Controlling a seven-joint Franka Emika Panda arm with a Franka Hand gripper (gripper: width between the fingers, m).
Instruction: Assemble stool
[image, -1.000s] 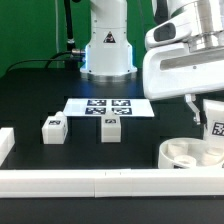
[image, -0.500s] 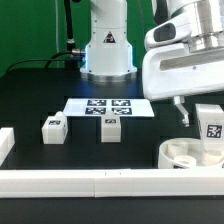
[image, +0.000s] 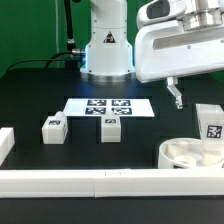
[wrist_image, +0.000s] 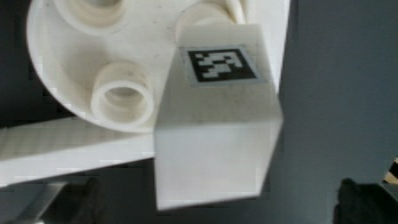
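The round white seat (image: 183, 153) lies at the exterior view's right, near the front rail. One white leg (image: 210, 131) with a square tag stands upright in a seat socket. My gripper (image: 204, 94) hangs above that leg, open and empty, with one finger (image: 176, 97) showing. In the wrist view the tagged leg (wrist_image: 221, 110) rises from the seat (wrist_image: 86, 55) between my gripper's (wrist_image: 210, 200) spread fingers, touching neither. Two more tagged legs (image: 53, 128) (image: 110, 129) lie on the black table at the left.
The marker board (image: 110, 106) lies flat behind the two loose legs. A long white rail (image: 100, 184) runs along the front edge, with a white block (image: 5, 145) at its left end. The robot base (image: 108, 50) stands at the back.
My gripper has risen straight up and away from the leg in the seat. The leg stays standing in its socket. Nothing else has moved.
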